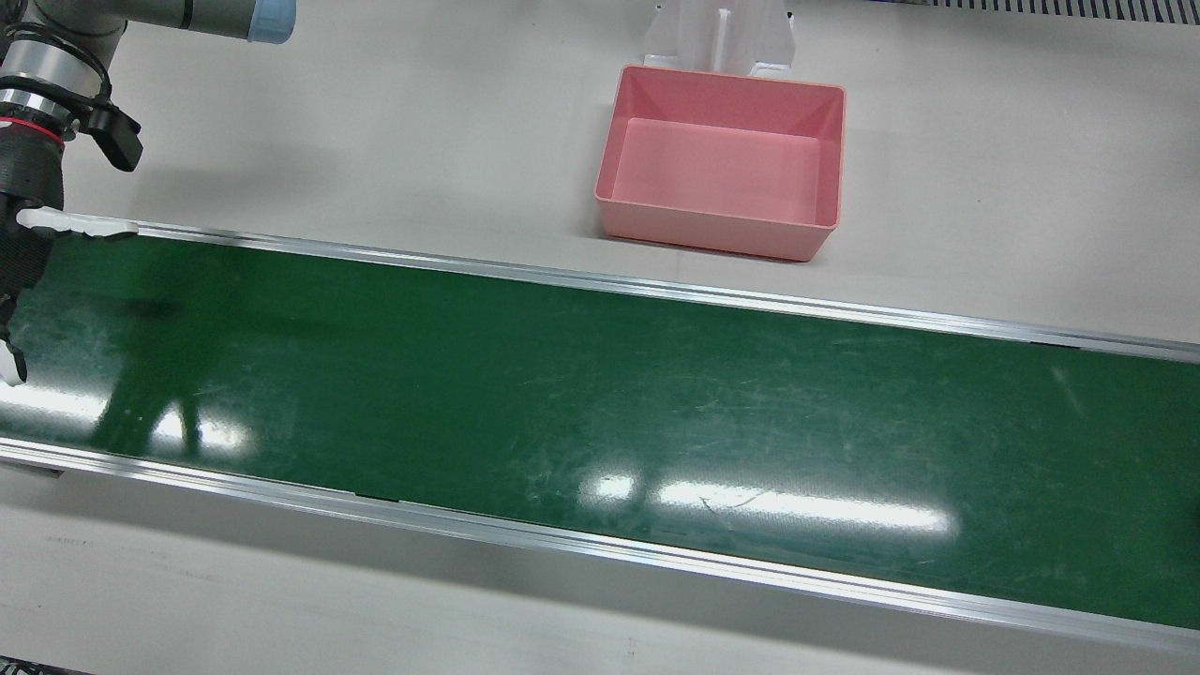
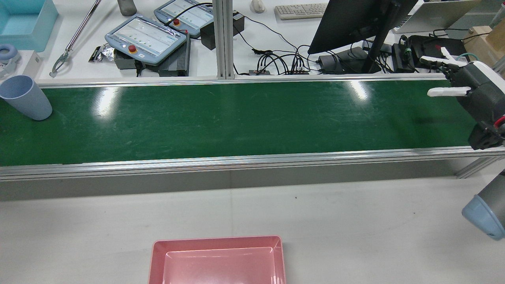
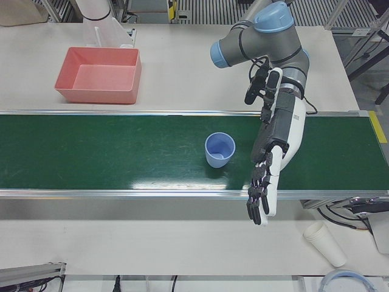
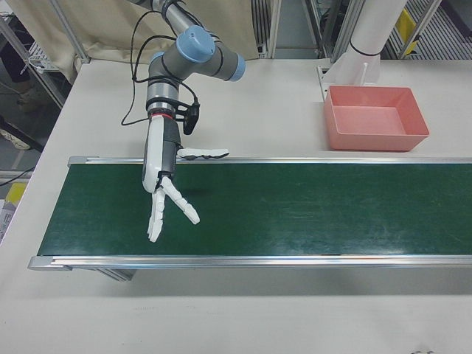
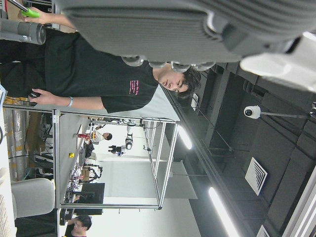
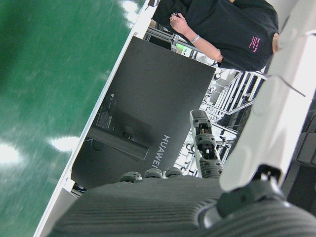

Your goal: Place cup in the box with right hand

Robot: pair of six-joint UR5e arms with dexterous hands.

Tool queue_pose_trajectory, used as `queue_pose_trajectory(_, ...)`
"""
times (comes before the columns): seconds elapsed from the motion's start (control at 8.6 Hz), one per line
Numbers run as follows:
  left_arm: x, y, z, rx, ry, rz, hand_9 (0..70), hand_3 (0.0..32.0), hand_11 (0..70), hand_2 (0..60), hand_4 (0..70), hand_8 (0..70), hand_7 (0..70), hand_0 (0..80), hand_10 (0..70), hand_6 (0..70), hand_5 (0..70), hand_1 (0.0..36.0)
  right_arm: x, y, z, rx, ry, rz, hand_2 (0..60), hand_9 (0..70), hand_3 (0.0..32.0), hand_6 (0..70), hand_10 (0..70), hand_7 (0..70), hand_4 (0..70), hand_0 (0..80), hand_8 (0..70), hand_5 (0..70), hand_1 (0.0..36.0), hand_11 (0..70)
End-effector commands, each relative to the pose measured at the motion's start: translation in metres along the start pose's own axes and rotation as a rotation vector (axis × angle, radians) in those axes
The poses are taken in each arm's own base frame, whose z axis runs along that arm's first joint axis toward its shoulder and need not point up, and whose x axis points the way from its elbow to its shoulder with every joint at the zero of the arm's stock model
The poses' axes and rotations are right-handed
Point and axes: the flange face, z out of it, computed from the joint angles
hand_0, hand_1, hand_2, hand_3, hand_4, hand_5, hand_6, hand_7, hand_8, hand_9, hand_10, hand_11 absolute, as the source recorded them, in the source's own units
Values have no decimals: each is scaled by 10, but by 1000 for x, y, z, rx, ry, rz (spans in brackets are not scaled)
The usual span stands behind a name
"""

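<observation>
A light blue cup [image 2: 24, 97] stands upright on the green conveyor belt [image 2: 236, 118], at the far left of the rear view. In the left-front view the cup [image 3: 219, 149] is just left of my left hand [image 3: 270, 170], which is open with fingers stretched out, apart from it. My right hand [image 4: 166, 195] is open and empty over the other end of the belt; it also shows in the rear view [image 2: 469, 90] and the front view [image 1: 23, 244]. The pink box [image 1: 717, 234] stands empty on the table on the robot side of the belt. The cup is outside the front view.
The belt has raised aluminium rails [image 1: 600, 281] along both edges. Beyond the belt stand a monitor [image 2: 355, 19], teach pendants [image 2: 146, 39] and cables. Stacked white paper cups [image 3: 325, 243] lie on the operators' side table. A white pedestal [image 1: 717, 37] stands behind the box.
</observation>
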Motion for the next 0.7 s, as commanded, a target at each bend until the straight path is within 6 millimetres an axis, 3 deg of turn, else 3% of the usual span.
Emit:
queue_pose_trajectory(0.0,0,0,0,0,0,0,0,0,0,0,0,0,0,0,0,0,0,0,0,0,0,0,0,0,62,0,0,13,0,0,69,499,0,42,144,0)
queue_pose_trajectory(0.12,0,0,0,0,0,-1,0,0,0,0,0,0,0,0,0,0,0,0,0,0,0,0,0,0,0,0,0,12,0,0,86,507,0,42,126,0)
queue_pose_trajectory(0.35,0,0,0,-1,0,0,0,0,0,0,0,0,0,0,0,0,0,0,0,0,0,0,0,0,62,0,0,12,0,0,70,498,0,42,144,0)
queue_pose_trajectory(0.47,0,0,0,0,0,0,0,0,0,0,0,0,0,0,0,0,0,0,0,0,0,0,0,0,0,0,0,13,0,0,88,508,0,42,127,0)
queue_pose_trajectory(0.58,0,0,0,0,-2,0,0,0,0,0,0,0,0,0,0,0,0,0,0,0,0,0,0,0,0,0,0,13,0,0,89,507,0,42,126,0)
